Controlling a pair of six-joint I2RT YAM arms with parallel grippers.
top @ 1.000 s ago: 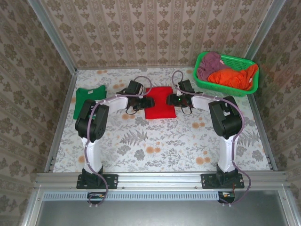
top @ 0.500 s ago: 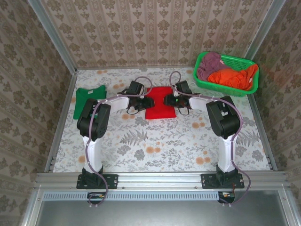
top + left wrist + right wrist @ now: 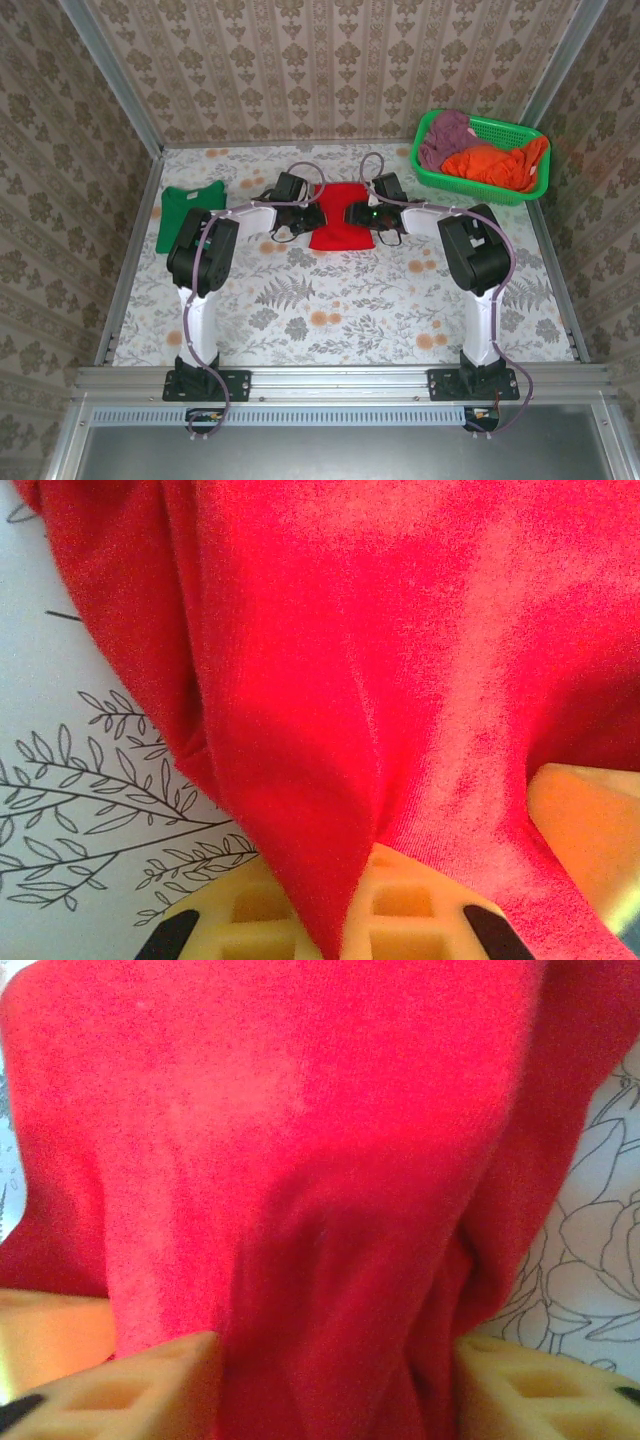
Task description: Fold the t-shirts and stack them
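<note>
The red t-shirt (image 3: 338,222) lies folded at the middle of the table's far half. My left gripper (image 3: 308,215) is at its left edge and is shut on a pinched fold of red cloth (image 3: 330,780); its yellow fingers (image 3: 420,905) meet around that fold. My right gripper (image 3: 362,214) is at the shirt's right edge. Its fingers (image 3: 150,1375) stand wide apart, with bunched red cloth (image 3: 330,1210) lying between them. The green t-shirt (image 3: 186,212) lies folded flat at the far left, away from both grippers.
A green mesh basket (image 3: 500,128) at the back right holds purple and orange clothes. Patterned walls and metal rails close in the flowered table (image 3: 340,310) on three sides. Both arm bases are bolted at the near edge.
My left gripper has closed on the red shirt's left edge. My right gripper has slid left onto the shirt's right edge, and its fingers now stand a little wider.
</note>
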